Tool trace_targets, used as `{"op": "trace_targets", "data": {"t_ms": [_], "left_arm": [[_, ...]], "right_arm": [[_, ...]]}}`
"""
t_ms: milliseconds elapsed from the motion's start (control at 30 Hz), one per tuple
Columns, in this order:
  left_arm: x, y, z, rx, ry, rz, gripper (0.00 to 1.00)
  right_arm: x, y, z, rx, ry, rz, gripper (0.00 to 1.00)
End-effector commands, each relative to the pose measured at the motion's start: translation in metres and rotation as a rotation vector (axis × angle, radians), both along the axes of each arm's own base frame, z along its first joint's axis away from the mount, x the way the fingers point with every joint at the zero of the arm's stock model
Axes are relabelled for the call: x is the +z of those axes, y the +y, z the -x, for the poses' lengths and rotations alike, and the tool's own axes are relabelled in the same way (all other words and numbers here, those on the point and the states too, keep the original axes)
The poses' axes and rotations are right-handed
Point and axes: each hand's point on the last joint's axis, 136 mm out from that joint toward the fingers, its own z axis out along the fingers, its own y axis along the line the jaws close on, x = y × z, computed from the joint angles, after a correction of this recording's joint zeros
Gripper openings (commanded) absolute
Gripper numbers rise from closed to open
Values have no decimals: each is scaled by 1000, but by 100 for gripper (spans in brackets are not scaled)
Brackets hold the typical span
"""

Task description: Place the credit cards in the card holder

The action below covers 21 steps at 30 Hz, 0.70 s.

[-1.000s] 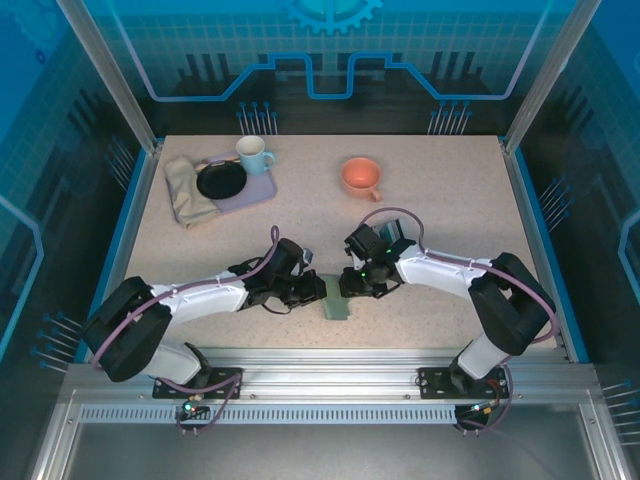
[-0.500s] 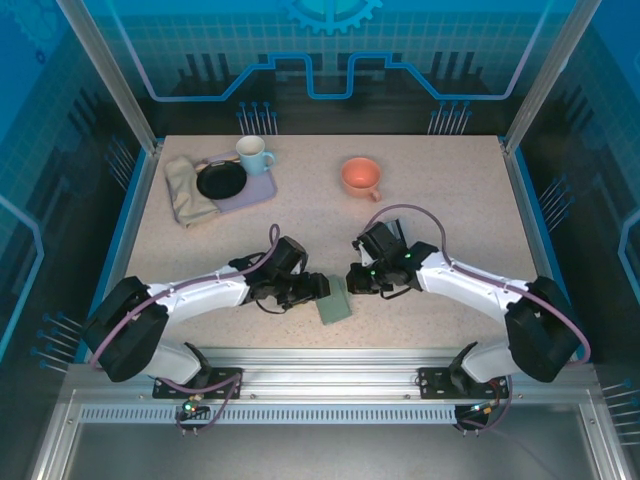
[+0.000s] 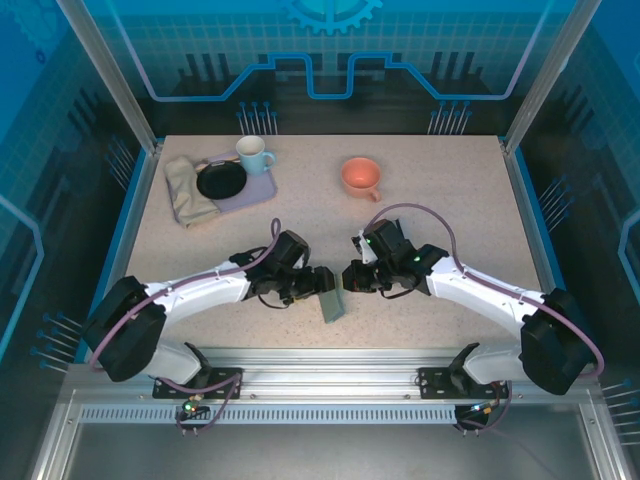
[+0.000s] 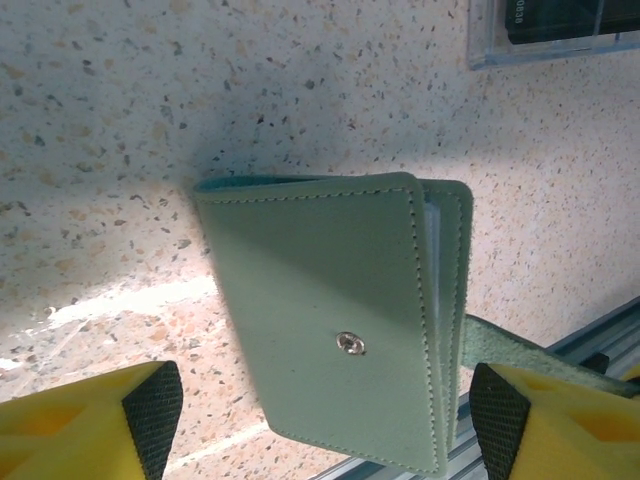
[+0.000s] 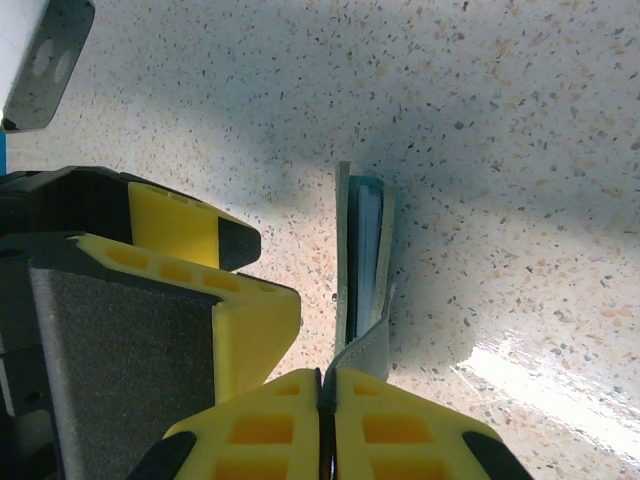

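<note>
White lettering on a dark item inside the clear box (image 4: 550, 35), at 1 o'clock in the left wrist view, is cut off by the frame edge and cannot be read. That view shows the broad grey-green face of the card holder (image 4: 320, 300) with its metal snap stud (image 4: 350, 343). The right wrist view instead shows the holder edge-on, with the teal and pale credit cards (image 5: 366, 235) stacked inside it.

The left gripper (image 3: 320, 284) is released, its jaws spread wide; its yellow fingers (image 4: 85, 425) sit at 7 and 5 o'clock of the holder, apart from it. The right gripper (image 5: 322, 388) is clenched on the holder's tab (image 5: 368, 345), at 6 o'clock of the cards. From above, the holder is held over the table (image 3: 450, 230) near its 6 o'clock edge, between the two grippers.
</note>
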Motion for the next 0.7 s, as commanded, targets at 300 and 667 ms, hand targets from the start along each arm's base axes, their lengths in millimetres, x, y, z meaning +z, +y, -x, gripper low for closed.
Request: {"op": "trace_targets", "data": {"t_ms": [300, 667], "left_arm": [[1, -20, -5, -37, 15, 41, 82], [-7, -6, 0, -16, 19, -15, 53]], "right_arm": [[9, 5, 3, 2, 39, -102, 9], [-5, -13, 2, -45, 55, -18, 10]]}}
